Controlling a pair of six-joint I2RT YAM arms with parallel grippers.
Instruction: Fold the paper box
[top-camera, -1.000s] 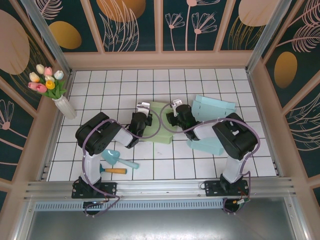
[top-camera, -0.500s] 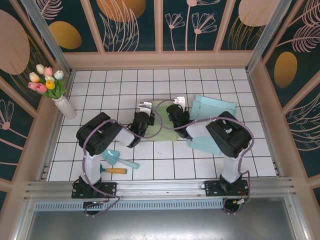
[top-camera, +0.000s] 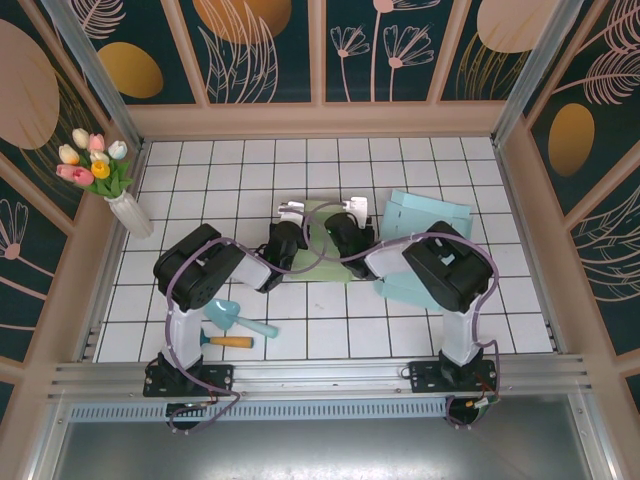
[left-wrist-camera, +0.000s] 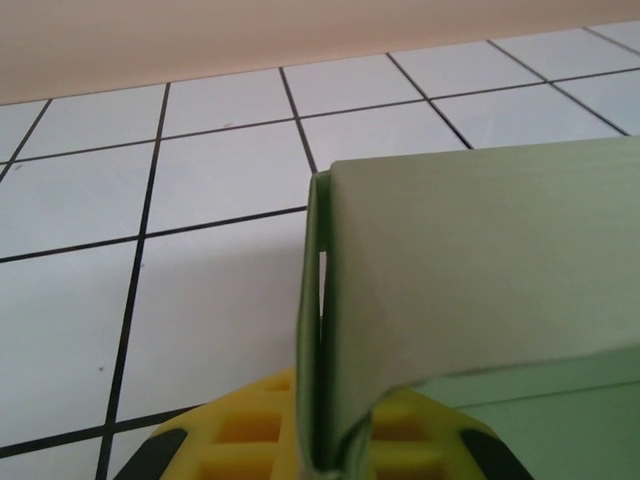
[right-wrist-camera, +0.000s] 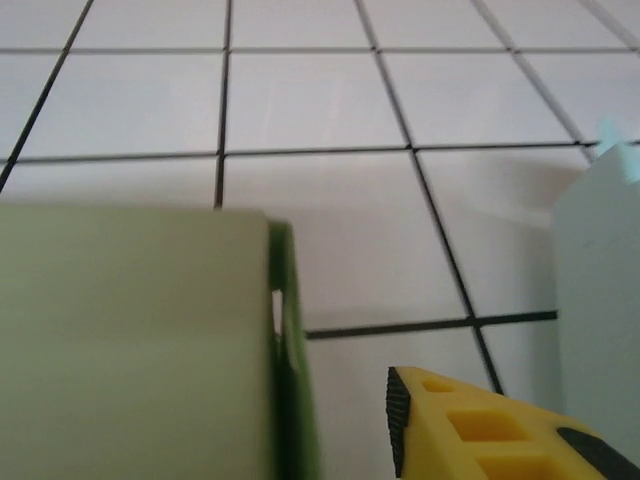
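The left gripper was closed on the left edge of the green paper box. The right gripper stood at its right edge; it was partly open.

Right gripper — turned, at green box's right edge.

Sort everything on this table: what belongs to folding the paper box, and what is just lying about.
In the job: green paper box, left gripper pinching its wall, right gripper at its other side.
Lying about: light blue paper pieces, vase of tulips, blue scoop, orange-handled tool.
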